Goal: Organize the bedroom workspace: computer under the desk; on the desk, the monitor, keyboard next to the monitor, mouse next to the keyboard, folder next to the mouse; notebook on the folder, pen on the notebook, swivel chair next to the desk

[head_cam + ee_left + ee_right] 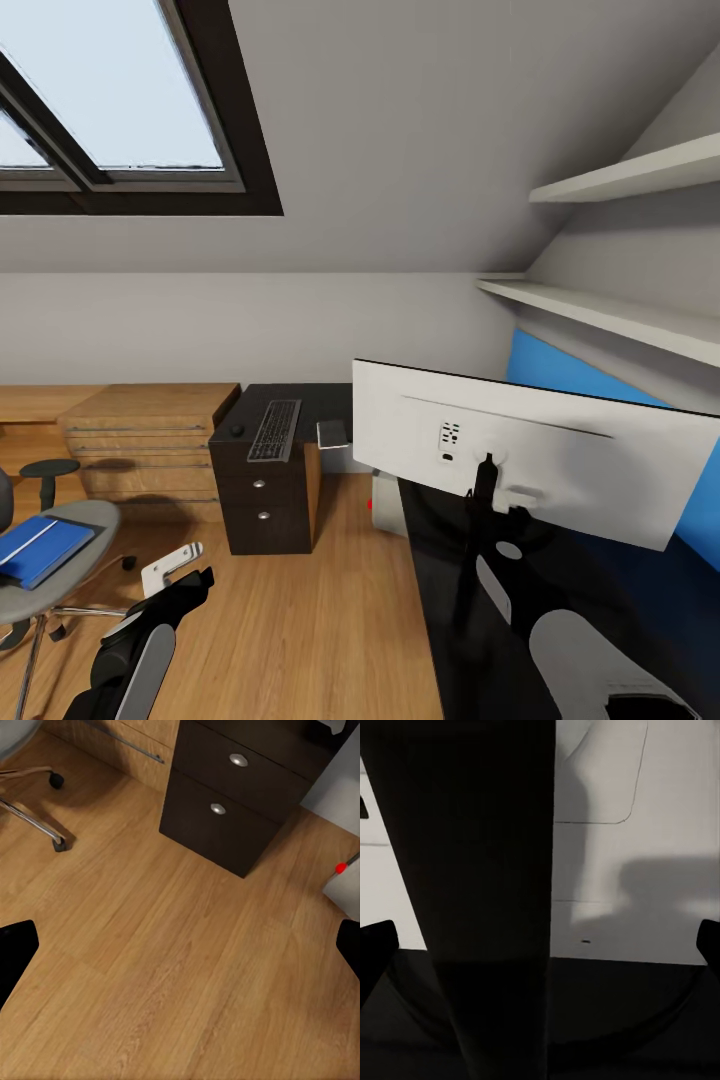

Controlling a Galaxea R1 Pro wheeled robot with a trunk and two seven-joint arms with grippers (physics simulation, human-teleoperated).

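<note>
Wood plank floor (pixel 300 620) fills the lower centre of the head view. Left gripper (pixel 180 945) hangs over bare floor, jaws spread, nothing between them. Right gripper (pixel 540 945) is released too, fingertips either side of the monitor's dark stand (pixel 487 892), which rises upright between them; right arm clearly nearer. Monitor (pixel 560 450) stands on the black desk (pixel 450 600) at lower right, white back facing the camera, long axis left to right. Folder (pixel 40 548) lies on the swivel chair (pixel 70 585), lower left. Farther back, keyboard (pixel 275 430), mouse (pixel 237 431) and notebook (pixel 332 433) rest on the desk's far wing. Computer (pixel 385 500) stands on the floor in front of it. No legible writing.
</note>
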